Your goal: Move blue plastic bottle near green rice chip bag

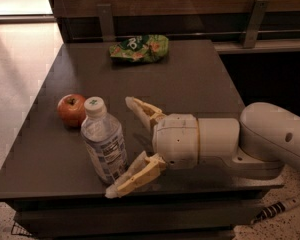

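Note:
The blue plastic bottle [104,143] stands upright near the front left of the dark table [190,84]; it is clear, with a white cap and a blue-and-white label. The green rice chip bag [140,48] lies at the far edge of the table, well apart from the bottle. My gripper [120,146] reaches in from the right, open, with its cream fingers [140,109] spread just to the right of the bottle. The lower finger's tip sits by the bottle's base. The fingers are not closed on it.
A red apple [71,110] sits just left of and behind the bottle, close to it. A wooden backrest with metal brackets [106,21] runs behind the table. The table's front edge is right below the bottle.

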Robot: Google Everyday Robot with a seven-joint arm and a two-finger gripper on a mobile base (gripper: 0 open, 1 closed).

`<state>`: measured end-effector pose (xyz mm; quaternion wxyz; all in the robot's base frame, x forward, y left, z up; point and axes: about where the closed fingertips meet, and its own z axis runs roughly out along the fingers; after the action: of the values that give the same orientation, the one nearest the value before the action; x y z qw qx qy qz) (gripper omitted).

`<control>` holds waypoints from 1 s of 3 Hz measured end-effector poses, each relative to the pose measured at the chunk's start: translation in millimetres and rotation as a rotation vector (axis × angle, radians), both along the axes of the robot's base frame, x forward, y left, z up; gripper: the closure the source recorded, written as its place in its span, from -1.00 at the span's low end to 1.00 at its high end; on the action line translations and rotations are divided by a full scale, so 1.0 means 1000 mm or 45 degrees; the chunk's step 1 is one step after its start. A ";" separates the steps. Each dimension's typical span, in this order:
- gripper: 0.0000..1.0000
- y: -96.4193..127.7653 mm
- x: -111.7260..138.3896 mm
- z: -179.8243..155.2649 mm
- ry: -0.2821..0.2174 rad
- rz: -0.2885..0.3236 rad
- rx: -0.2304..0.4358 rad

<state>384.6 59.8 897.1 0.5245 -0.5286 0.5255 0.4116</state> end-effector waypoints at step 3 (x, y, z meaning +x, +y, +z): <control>0.26 0.023 -0.007 -0.001 -0.011 0.059 0.023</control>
<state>377.8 82.5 896.0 0.5219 -0.5377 0.5071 0.4259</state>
